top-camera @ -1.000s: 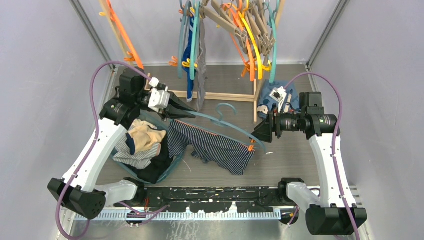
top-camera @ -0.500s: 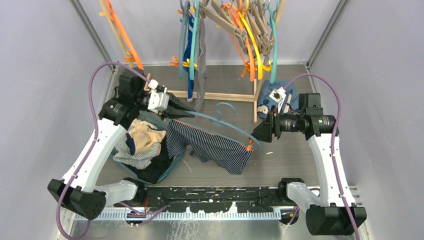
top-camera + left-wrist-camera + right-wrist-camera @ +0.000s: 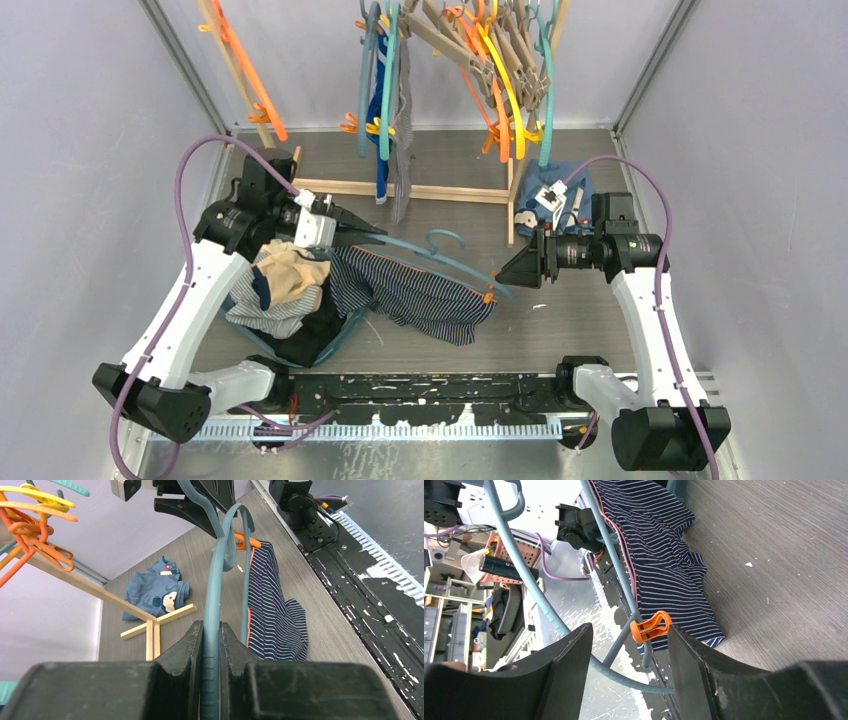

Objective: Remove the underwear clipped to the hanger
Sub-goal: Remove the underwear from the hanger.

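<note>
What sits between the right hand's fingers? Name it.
The orange clip on the teal hanger, holding the navy pinstriped underwear; the right wrist view shows it.

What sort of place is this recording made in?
Probably a lab test cell staged for laundry work, not a home: plain grey panel walls close in a wood-look tabletop, a wooden rack carries many plastic hangers, and a basket holds loose garments.

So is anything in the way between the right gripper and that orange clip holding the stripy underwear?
No, nothing visible. The right gripper is open, and the orange clip on the stripy underwear sits straight ahead of it, only air between. The left gripper grips the teal hanger.
</note>
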{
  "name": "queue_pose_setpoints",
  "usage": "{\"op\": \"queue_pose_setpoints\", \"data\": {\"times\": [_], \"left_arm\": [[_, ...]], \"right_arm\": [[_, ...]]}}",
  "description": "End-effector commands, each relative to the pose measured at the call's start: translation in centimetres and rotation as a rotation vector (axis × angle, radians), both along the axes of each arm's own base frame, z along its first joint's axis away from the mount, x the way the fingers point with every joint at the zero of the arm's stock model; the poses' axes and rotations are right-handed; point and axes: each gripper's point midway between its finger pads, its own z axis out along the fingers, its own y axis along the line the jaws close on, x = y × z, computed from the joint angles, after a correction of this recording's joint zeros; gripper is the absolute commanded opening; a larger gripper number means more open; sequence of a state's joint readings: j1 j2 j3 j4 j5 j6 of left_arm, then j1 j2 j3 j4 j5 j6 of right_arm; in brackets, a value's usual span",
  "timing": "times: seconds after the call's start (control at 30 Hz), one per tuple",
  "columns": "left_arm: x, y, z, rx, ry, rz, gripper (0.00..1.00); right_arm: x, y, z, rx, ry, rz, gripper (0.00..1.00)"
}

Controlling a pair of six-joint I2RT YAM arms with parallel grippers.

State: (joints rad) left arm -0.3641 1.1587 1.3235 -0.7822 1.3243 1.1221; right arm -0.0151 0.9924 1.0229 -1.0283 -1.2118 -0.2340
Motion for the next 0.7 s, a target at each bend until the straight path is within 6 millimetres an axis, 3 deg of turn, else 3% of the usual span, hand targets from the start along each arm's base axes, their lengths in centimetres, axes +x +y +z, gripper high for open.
{"op": "queue_pose_setpoints", "data": {"times": [0.0,0.37,0.67], "left_arm": [[-1.4,0.4,3.3,-0.064,-0.141,-0.046,0.00],[-1.7,0.3,3.3,-0.067,-0.122,-0.061,0.00],[-1.6,0.3,3.3,-0.068,-0.122,-0.063,0.00]], "right_arm": [[-0.2,0.4,0.7,0.051,-0.025,0.025,0.63],[0.0,0.6,0.2,0.076,-0.012,0.045,0.63],[0.0,0.8,-0.3,0.092,-0.011,0.077,0.52]]}}
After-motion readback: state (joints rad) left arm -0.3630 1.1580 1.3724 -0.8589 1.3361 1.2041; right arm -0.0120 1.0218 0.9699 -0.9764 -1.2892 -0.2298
